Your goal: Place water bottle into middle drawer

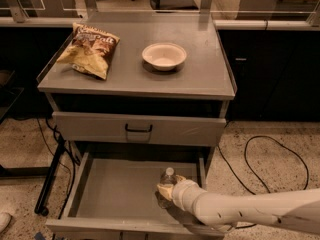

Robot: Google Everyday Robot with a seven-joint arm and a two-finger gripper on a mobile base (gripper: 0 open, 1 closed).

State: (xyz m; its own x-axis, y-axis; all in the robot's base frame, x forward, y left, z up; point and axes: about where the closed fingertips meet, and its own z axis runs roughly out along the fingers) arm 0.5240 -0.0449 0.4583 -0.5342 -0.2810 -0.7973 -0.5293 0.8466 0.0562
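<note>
The water bottle (pixel 168 178), clear with a white cap, stands upright inside the open middle drawer (pixel 110 194), toward its right side. My gripper (pixel 167 190) reaches in from the lower right on a long white arm and sits around the bottle's lower body. The bottle's label and base are hidden behind the gripper. The drawer's grey floor is bare to the left of the bottle.
On the cabinet top sit a chip bag (pixel 89 49) at the left and a white bowl (pixel 164 56) in the middle. The closed drawer front with a black handle (pixel 138 129) is above the open drawer. A black cable (pixel 260 159) lies on the floor at right.
</note>
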